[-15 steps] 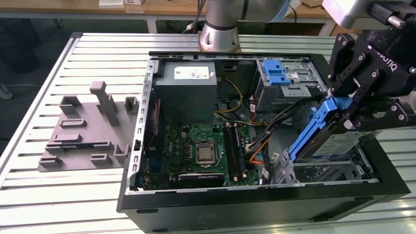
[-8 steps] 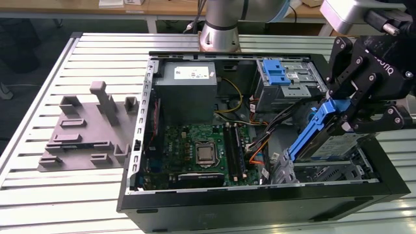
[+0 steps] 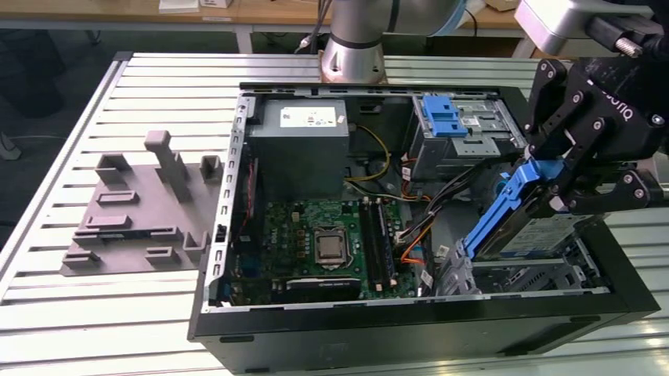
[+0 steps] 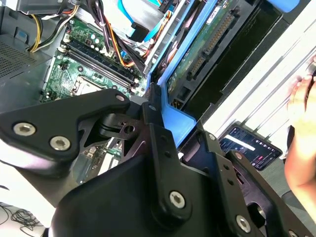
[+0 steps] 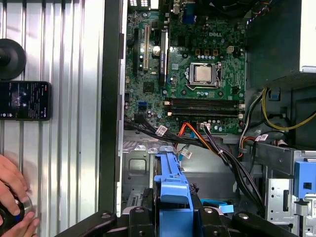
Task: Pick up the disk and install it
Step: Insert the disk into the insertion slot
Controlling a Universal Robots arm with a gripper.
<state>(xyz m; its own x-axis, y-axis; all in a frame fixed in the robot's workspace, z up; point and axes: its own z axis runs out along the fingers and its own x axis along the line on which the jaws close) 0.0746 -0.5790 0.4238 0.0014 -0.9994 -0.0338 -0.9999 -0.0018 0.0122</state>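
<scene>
Entry: the flat silver hard disk in its blue plastic carrier frame (image 3: 528, 231) is held by the black two-fingered claw (image 3: 573, 194), which is clamped on the frame's edges. The disk is carried tilted, one end low, just above the empty grey metal drive bay (image 3: 522, 274) at the exterior view's right of the open black computer case (image 3: 418, 313). For a clean seating, it is judged that the tilt should be levelled, the frame squared to the bay's walls, and the orange-and-black cable bundle (image 5: 224, 155), noted in the first wrist view, left undisturbed.
</scene>
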